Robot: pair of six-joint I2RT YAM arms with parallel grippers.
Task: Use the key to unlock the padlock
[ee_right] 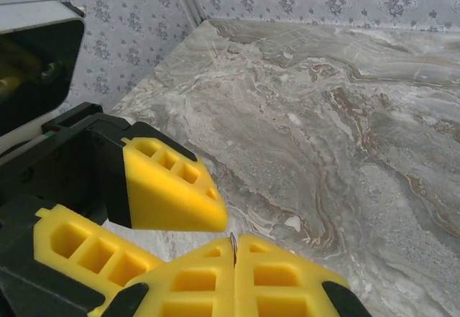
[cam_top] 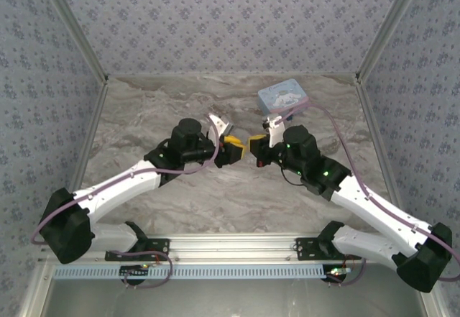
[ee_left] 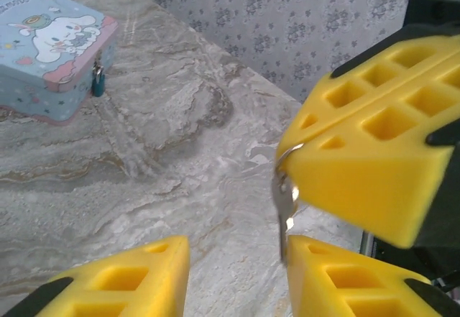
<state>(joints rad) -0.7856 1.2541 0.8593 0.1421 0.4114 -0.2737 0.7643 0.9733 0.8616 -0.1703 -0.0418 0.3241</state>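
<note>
Two grippers meet tip to tip above the middle of the table (cam_top: 215, 195). My right gripper (ee_right: 233, 246) is pinched tight on the key (ee_left: 284, 205), which hangs down from its pads. My left gripper (ee_left: 237, 256) stands partly open around the hanging key, one pad just beside it and the other apart. The padlock (ee_left: 98, 81) hangs on the front of the cartoon tin (ee_left: 50, 44), well apart from both claws. I judge this to be a handover or regrip of the key, ahead of any insertion. Next I need the left pads to close squarely on the key without twisting it, and only then should the right let go.
</note>
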